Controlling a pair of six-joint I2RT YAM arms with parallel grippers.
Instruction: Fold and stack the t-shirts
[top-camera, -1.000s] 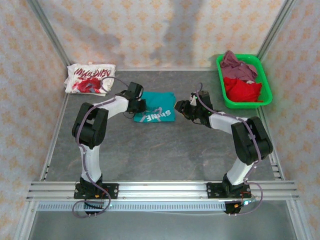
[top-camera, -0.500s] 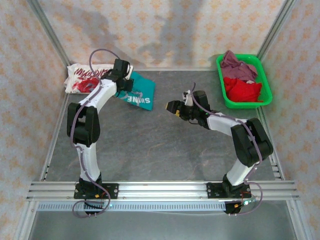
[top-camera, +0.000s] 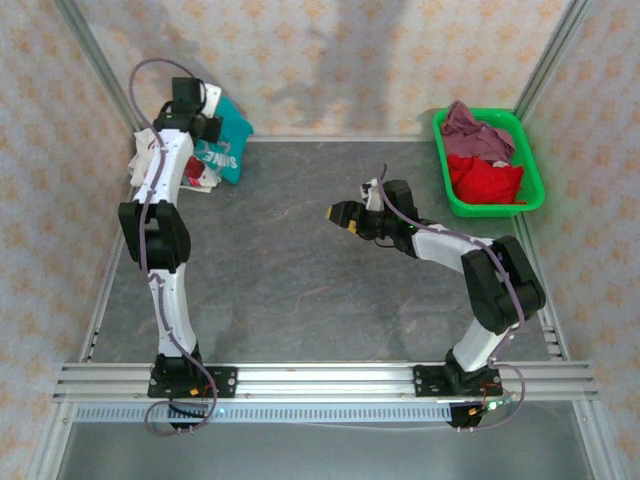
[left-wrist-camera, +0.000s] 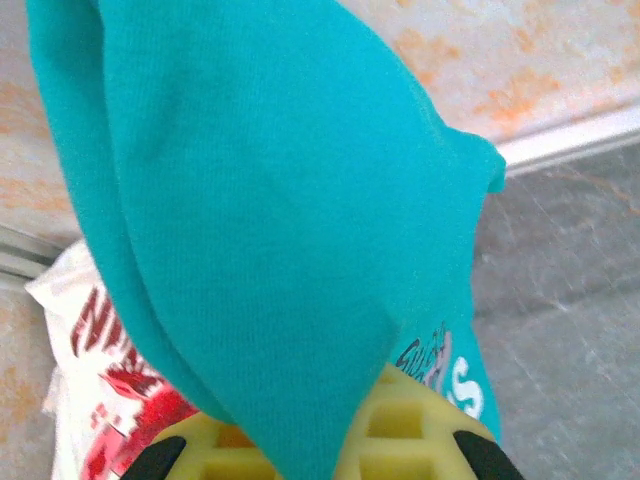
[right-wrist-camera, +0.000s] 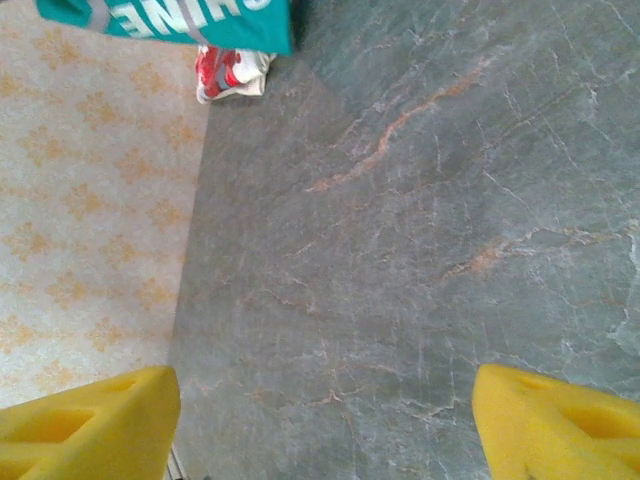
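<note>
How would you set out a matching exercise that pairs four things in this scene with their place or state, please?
Things:
1. teal shirt
2. white shirt
3. basket
4. right hand

Place or state:
A. open, holding nothing
B. hanging from the shut left hand
C. green, at the far right
D. lying at the far left

Pairs: 1-B, 2-D, 3-C, 4-A

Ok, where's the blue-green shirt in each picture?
Top view: teal shirt at the far left, against the back wall.
Left wrist: teal shirt covers most of the picture.
Right wrist: teal shirt along the top edge, left.
Shared landmark: white shirt with red print, right next to it.
</note>
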